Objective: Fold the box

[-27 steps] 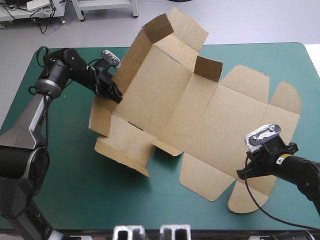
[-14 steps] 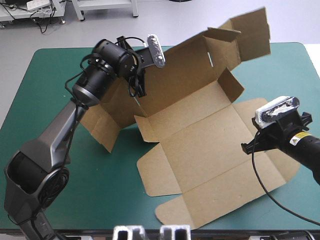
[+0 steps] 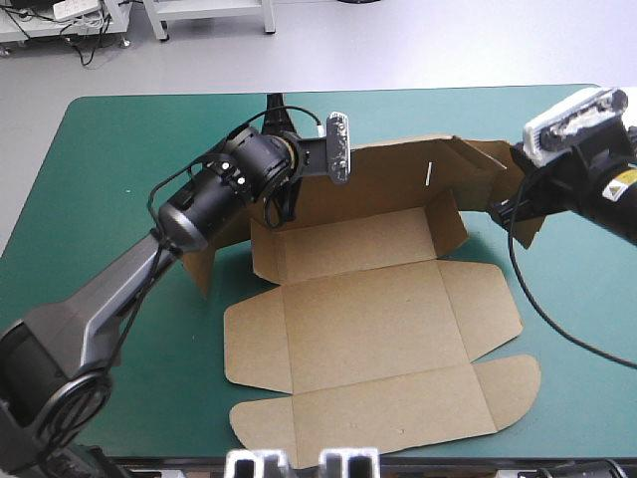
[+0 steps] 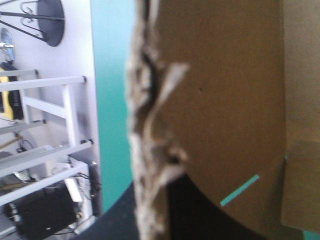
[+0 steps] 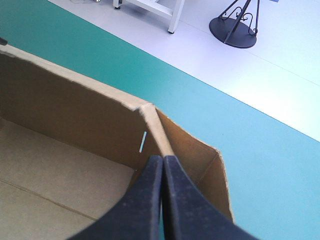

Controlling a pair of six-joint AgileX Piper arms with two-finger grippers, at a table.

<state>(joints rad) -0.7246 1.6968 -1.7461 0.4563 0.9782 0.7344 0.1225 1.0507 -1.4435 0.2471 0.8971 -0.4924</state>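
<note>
The brown box (image 3: pixel 378 329) lies opened out on the teal-green cover, its long back wall (image 3: pixel 388 184) standing upright and its front panels and flaps flat. My left gripper (image 3: pixel 282 204) is at that wall's left end, shut on the board. In the left wrist view the board's rough edge (image 4: pixel 150 125) runs down between the black fingers (image 4: pixel 115 222). My right gripper (image 3: pixel 503 206) pinches the wall's right corner. The right wrist view shows that gripper (image 5: pixel 162 159) shut on the fold where the wall (image 5: pixel 75 115) meets a short side flap (image 5: pixel 200 155).
Bare teal-green cover (image 3: pixel 119 149) stretches to the left of the box, and a narrower strip (image 3: pixel 577 319) lies to its right. The table's far edge (image 3: pixel 398 92) runs close behind the raised wall. The box's front flap (image 3: pixel 398 418) nearly reaches the near edge.
The box, held tilted in the air earlier, has swung round and come down flat with its back wall upright. Both grippers moved toward the table's far side, the right one from the front right.
</note>
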